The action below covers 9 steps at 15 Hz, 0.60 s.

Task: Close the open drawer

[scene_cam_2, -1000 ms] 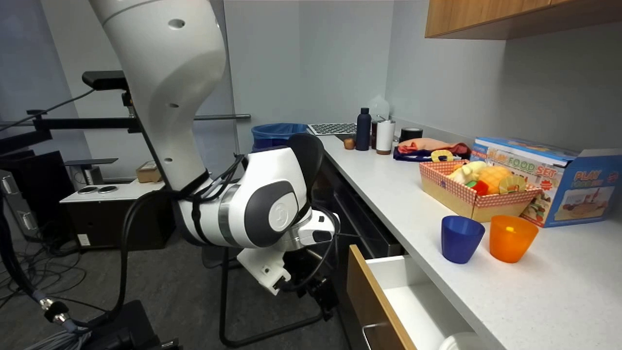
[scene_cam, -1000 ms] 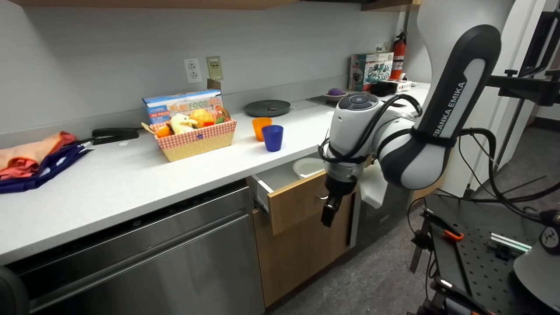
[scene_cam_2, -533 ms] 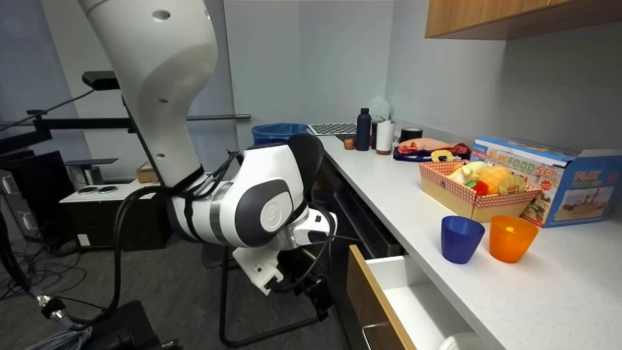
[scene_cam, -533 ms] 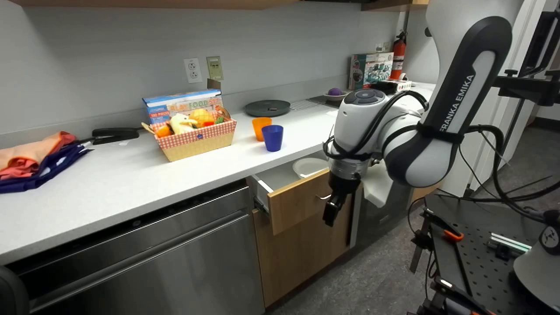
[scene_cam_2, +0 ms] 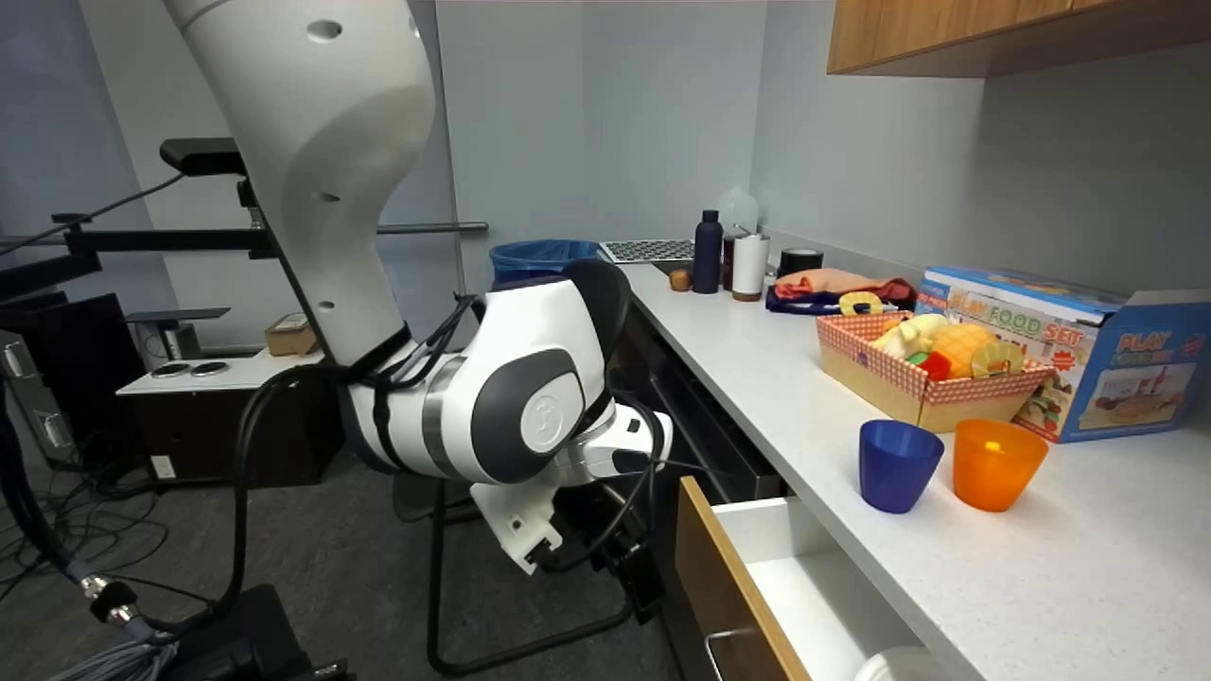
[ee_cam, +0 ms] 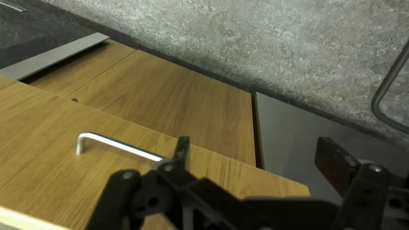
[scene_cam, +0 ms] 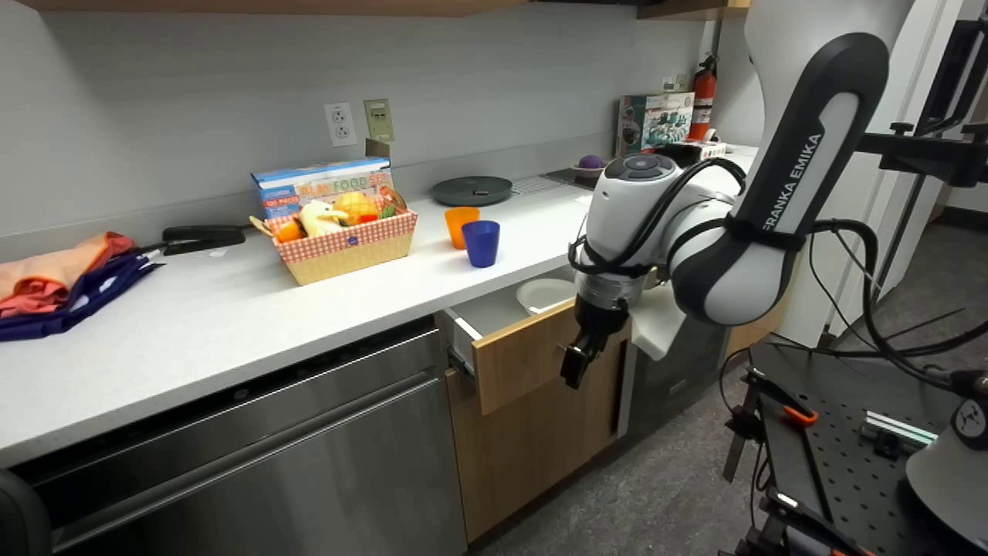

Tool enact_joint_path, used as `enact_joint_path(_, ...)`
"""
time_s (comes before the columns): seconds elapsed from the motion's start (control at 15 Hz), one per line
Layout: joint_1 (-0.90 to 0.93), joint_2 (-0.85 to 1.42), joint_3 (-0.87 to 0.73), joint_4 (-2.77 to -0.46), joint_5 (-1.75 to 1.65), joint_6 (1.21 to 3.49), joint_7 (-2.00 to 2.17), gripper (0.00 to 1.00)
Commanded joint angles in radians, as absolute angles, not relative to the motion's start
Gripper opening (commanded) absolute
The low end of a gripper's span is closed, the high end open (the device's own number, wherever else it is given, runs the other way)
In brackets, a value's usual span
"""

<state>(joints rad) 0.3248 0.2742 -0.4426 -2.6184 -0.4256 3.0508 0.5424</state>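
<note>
Cloths are lying on the counter at far left in an exterior view; rightward, a basket is standing, then an orange cup and a blue cup close together. Lower down, the drawer is jutting open from under the counter, holding a pale dish. At its front, the gripper is hanging with fingers spread wide, one overlapping the handle in the wrist view; whether they are touching is not showing.

Brown grained drawer, black claw, red-checked basket rim, bowl perhaps white
</note>
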Motion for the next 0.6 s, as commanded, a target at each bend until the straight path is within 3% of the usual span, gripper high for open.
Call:
enact_joint_path(0.0,0.325,0.333,-0.469,-2.560,-0.392,3.133,0.624,1.00)
enact_joint_path(0.53,0.346,0.516,-0.501,-2.394,-0.314,3.203,0.800,1.00)
